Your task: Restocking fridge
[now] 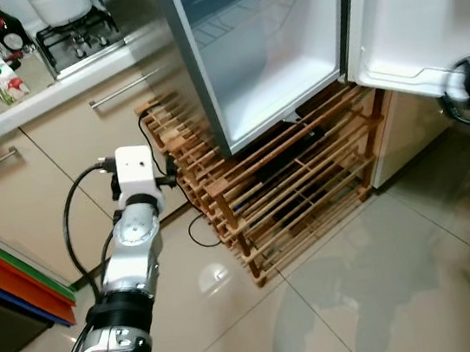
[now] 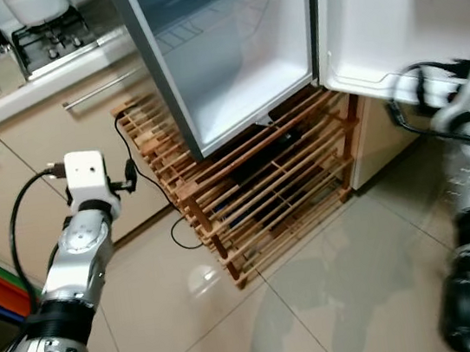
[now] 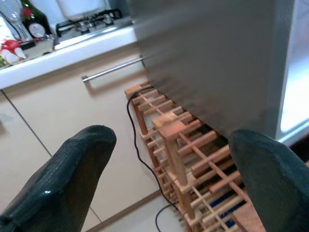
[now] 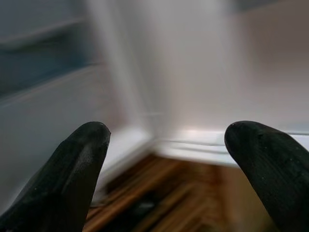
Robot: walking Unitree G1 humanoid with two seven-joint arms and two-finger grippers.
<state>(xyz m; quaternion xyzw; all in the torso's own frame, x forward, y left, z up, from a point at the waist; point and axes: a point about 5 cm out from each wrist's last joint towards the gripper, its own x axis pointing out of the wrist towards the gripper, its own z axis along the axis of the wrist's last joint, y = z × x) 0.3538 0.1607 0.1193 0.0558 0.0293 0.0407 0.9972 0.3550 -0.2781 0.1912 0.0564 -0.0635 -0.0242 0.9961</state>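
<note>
Standing open on a slatted wooden rack (image 1: 289, 186), the one grey fridge (image 1: 268, 40) shows a pale interior with a single wire shelf (image 1: 226, 21) and nothing on its floor. Its one white door (image 2: 405, 12) swings out to the robot's right, with a moulded door bin at the top. The rack has several tiers of thin wooden bars, and a dark flat object lies inside it, too unclear to name.

Two grippers are in view. The left gripper (image 3: 178, 179) has its two black fingers spread wide, empty, aimed at the rack's corner post and the fridge's grey side. The right gripper (image 4: 169, 169) is likewise spread and holds nothing, pointing at the bottom edge where the cabinet and door meet; that picture is blurred.

Left of the fridge runs a white counter (image 1: 56, 87) over beige cabinet fronts with two metal bar handles (image 1: 122, 88). On the counter sit one gas hob (image 1: 80, 36), one dark bottle (image 1: 8, 28) and one red-and-green carton (image 1: 0, 77). One black cable (image 1: 182, 201) trails down beside the rack. The floor (image 1: 365, 289) is large glossy beige tiles.
</note>
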